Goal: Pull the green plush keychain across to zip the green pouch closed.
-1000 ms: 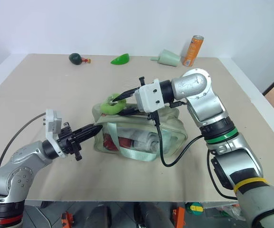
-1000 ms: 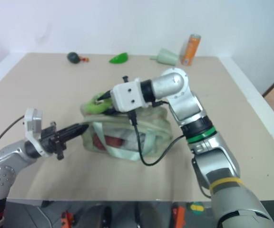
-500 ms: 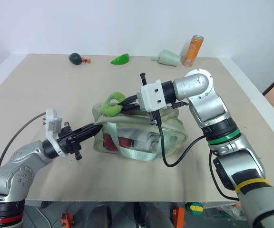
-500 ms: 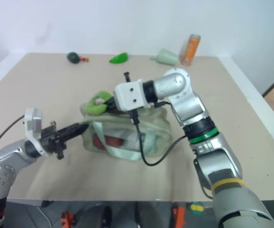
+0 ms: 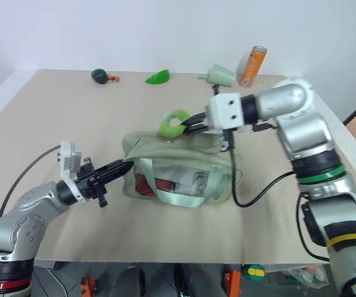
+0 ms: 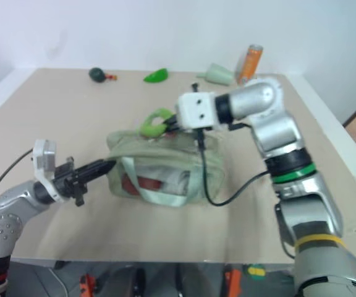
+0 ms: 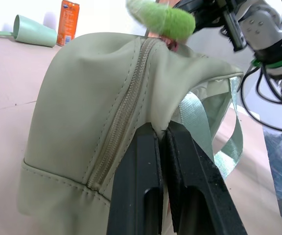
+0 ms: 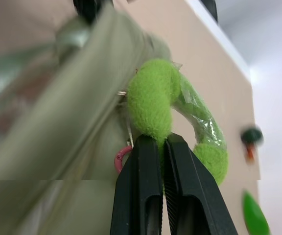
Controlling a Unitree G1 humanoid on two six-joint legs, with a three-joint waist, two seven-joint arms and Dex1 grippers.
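The green pouch [image 5: 184,167] lies mid-table, its clear front panel showing red and white contents. My left gripper [image 5: 123,167] is shut on the pouch's left end fabric [image 7: 106,98], beside the zipper seam. The green plush keychain [image 5: 174,122], a lime fuzzy ring, stands above the pouch's top near its middle. My right gripper [image 5: 191,123] is shut on the ring, reaching in from the right; the right wrist view shows its fingers [image 8: 148,196] pinching the plush ring [image 8: 153,105], with a small red clasp below it.
Along the table's far edge sit a dark round object [image 5: 99,75], a glossy green leaf-shaped piece [image 5: 158,77], a pale green cone [image 5: 220,75] and an orange can [image 5: 251,65]. A black cable [image 5: 252,192] hangs from the right arm over the pouch's right end.
My right gripper closed on the plush ring and drew it rightward along the pouch's top, from the left end to about the middle. The left gripper kept its hold in place.
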